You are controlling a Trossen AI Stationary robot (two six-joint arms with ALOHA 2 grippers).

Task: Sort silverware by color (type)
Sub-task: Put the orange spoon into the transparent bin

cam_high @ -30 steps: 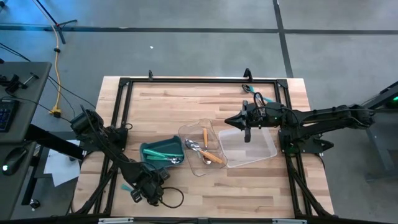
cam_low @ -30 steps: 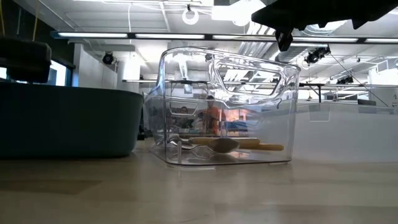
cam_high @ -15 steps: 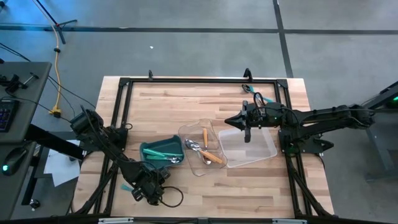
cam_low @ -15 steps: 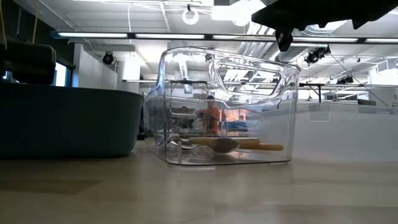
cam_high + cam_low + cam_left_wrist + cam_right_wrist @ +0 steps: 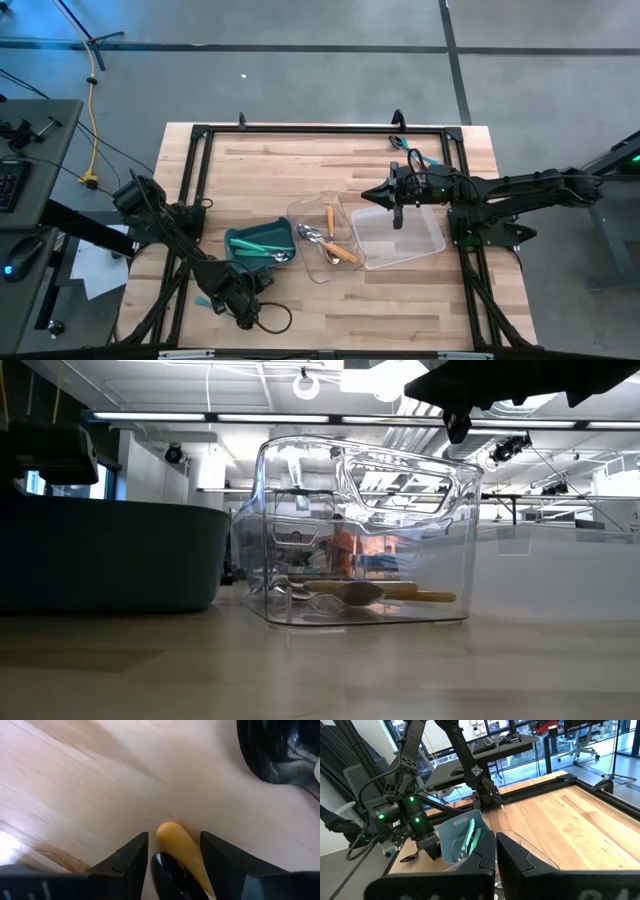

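Observation:
My left gripper [image 5: 235, 300] hangs near the table's near edge, just on the near side of the teal bin [image 5: 243, 238], and is open over an orange-handled utensil [image 5: 175, 837]. Teal-handled utensils [image 5: 262, 250] lie in the bin. The middle clear tray [image 5: 325, 212] holds orange-handled utensils [image 5: 342, 253] and silver spoons [image 5: 312, 236] on its floor. My right gripper [image 5: 397, 215] is shut and empty, and points left, nearly level, above the far-left edge of the right clear tray [image 5: 405, 240]. My left gripper has the orange handle [image 5: 187, 857] between its two open fingers [image 5: 132, 862], not gripped. The rounded free end [image 5: 169, 830] pokes forward past the fingertips. A black part [image 5: 170, 872] lies against the handle, farther back in the gap. The utensil rests on the table.
The dark frame rails [image 5: 320, 131] run round the wooden table top [image 5: 290, 165], whose far half is bare wood. In the low view the teal bin [image 5: 110, 555] stands left of the clear tray [image 5: 360, 530]. A cable [image 5: 272, 318] loops beside the left gripper.
My left gripper has shifted slightly on the near side of the teal bin. The bin, both trays and the utensils in them lie as before.

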